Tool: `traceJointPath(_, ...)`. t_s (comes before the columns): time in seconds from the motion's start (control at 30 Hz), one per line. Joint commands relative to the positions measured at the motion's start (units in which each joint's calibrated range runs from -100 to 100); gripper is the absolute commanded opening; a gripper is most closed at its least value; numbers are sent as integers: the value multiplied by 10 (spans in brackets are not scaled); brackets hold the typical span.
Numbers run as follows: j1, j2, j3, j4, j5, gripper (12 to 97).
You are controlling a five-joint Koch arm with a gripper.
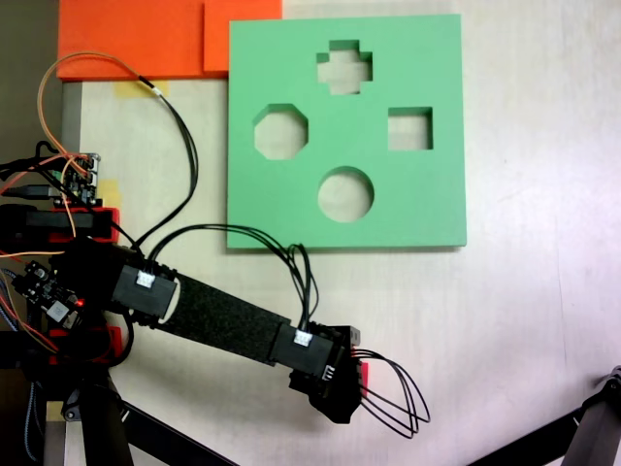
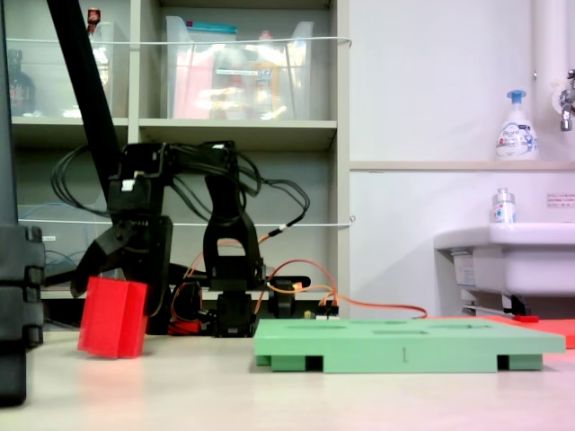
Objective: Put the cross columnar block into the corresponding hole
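A Koch hobby arm reaches across a pale table (image 1: 524, 320), its gripper (image 2: 121, 269) hanging directly over the cross columnar block (image 2: 112, 318), a bright red foam piece standing slightly tilted on the tabletop at about 9 o'clock of the green foam board (image 2: 404, 341) in the low fixed view. One black jaw angles down to the block's left top edge while the other drops behind it; the jaws are closed around the block's top, gripping it. Seen from above, the arm's wrist (image 1: 325, 374) sits near 6 o'clock of the board (image 1: 427, 209), hiding the block beneath it. The corresponding hole (image 1: 344, 67), a plus-shaped cutout, lies at the board's 12 o'clock, with an octagonal cutout (image 1: 281, 133) at 9 o'clock, a square cutout (image 1: 410, 128) at 3 o'clock and a round cutout (image 1: 345, 193) at 6 o'clock. Orange foam sheets (image 1: 136, 39) lie at 10 o'clock of the board
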Motion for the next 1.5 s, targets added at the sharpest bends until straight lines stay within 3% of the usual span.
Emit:
traceJointPath(0.0, 0, 21, -18, -50, 0, 470)
traceJointPath(0.73, 55, -179, 100, -209, 103, 469)
traceJointPath(1.17, 204, -295, 336, -209, 219, 468)
traceJointPath(1.47, 300, -193, 391, -209, 255, 468)
